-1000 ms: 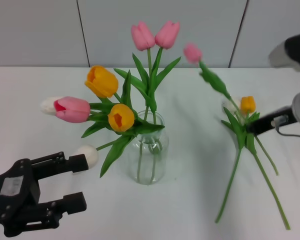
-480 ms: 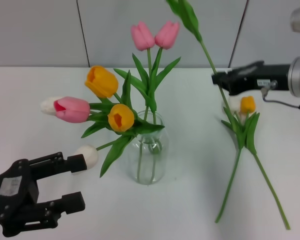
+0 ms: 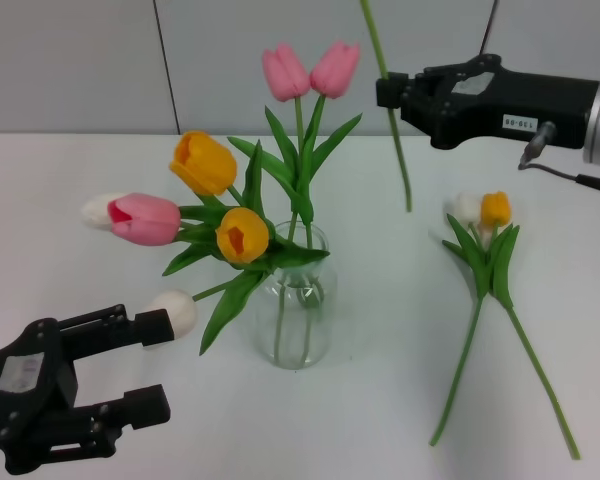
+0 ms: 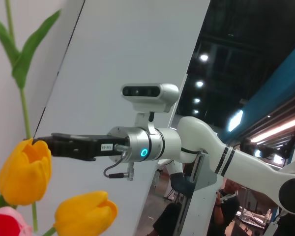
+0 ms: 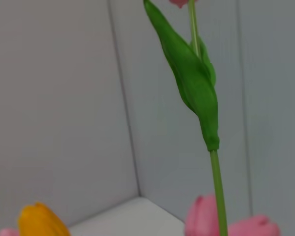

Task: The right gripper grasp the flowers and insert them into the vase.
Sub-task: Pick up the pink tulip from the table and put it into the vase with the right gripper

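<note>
My right gripper [image 3: 386, 94] is raised at the upper right, shut on the thin green stem of one of the flowers [image 3: 398, 150]. That stem hangs clear of the table, right of the vase [image 3: 298, 300]; its bud is above the head view. The right wrist view shows its leaf [image 5: 197, 86] and a pink bud [image 5: 181, 2] at the edge. Two more flowers, white and orange [image 3: 494, 212], lie on the table at the right. The clear glass vase holds several tulips. In the left wrist view the right gripper [image 4: 42, 144] is beside a stem.
Big yellow-orange blooms [image 3: 204, 163] and pink tulips [image 3: 310, 70] spread out of the vase, leaning left and upward. A white bud [image 3: 173, 310] lies near my left gripper [image 3: 165, 362], which is parked open at the lower left. A grey wall panel stands behind the table.
My right gripper has risen and moved left towards the vase with the pink tulip. The stem's lower end has left the table, leaving the white and orange tulips behind.
</note>
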